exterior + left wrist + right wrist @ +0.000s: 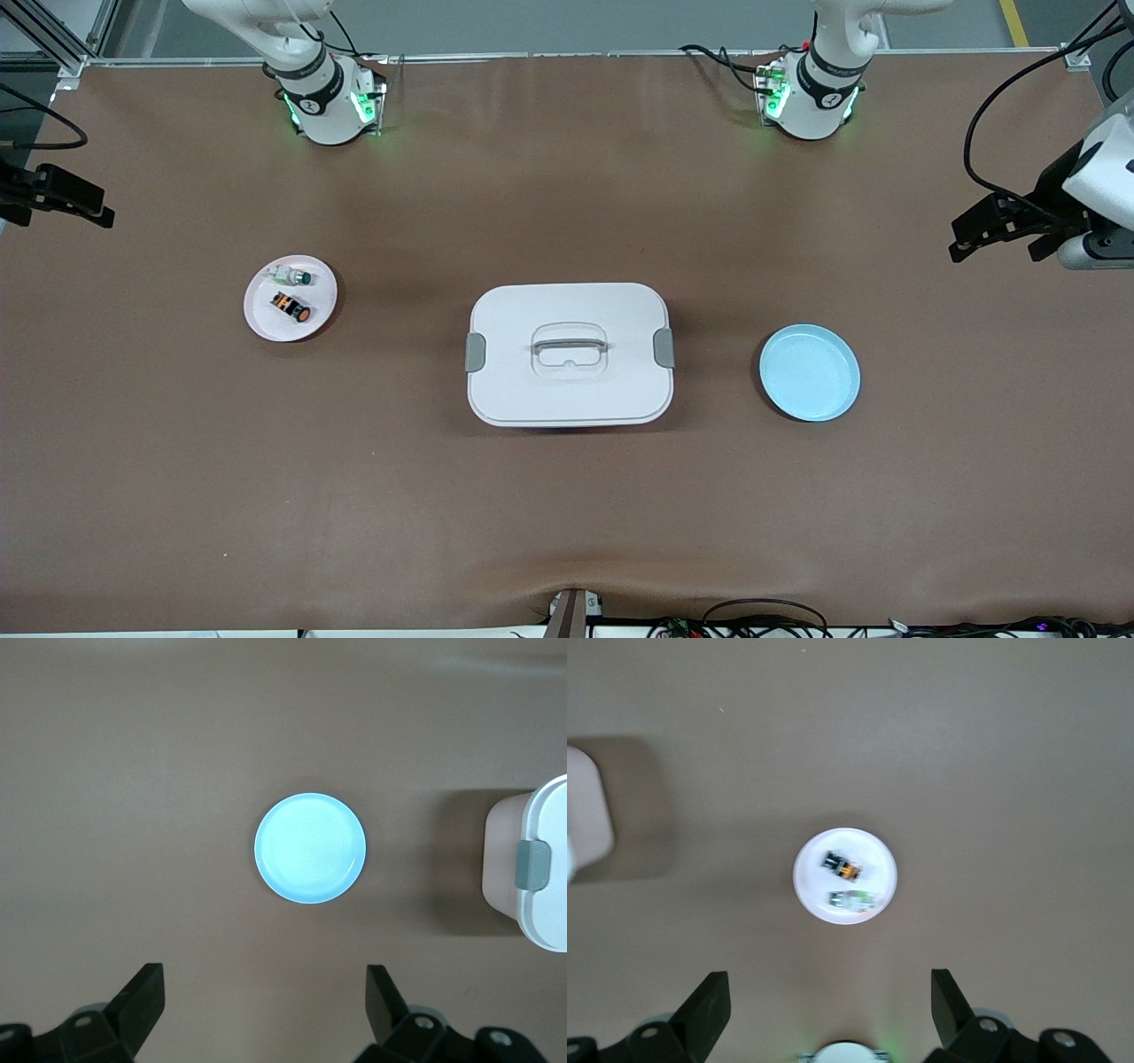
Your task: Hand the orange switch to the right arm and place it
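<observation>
Brown matting covers the counter (567,514) we work at. Taking the white lidded box (569,354) as landmark, the blue plate (810,372) lies beside it toward the left arm's end, the pink plate (291,299) toward the right arm's end. On that pink plate the orange switch (291,307) lies aslant, just nearer the camera than the green-capped switch (291,276). Both the left end effector (264,1010) and the right end effector (829,1010) hang wide open and empty. We judge the right arm nearer the switch.
</observation>
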You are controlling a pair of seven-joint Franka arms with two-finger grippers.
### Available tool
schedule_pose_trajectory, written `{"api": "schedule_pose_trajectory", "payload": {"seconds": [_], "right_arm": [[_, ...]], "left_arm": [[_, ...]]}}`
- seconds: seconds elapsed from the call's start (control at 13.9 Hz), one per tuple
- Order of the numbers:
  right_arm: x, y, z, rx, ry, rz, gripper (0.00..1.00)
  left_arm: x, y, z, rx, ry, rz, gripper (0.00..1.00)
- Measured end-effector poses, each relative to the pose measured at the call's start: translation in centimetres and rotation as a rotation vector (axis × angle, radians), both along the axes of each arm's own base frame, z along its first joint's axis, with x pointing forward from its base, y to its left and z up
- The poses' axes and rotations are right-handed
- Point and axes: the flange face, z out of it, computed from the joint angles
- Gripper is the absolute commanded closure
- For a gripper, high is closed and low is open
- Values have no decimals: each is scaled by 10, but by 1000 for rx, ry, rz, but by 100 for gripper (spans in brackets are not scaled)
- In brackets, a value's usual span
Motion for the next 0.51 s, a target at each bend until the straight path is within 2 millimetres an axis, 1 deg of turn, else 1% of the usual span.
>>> {"api": "schedule_pose_trajectory", "payload": {"seconds": [0.22, 0.51], "right_arm": [[0, -11, 5, 49, -22, -48, 0], [0, -9, 13, 35, -49, -9, 0]], "left_arm": [[0, 0, 0, 0, 0, 0, 0], [0, 0, -1, 0, 2, 0, 0]]}}
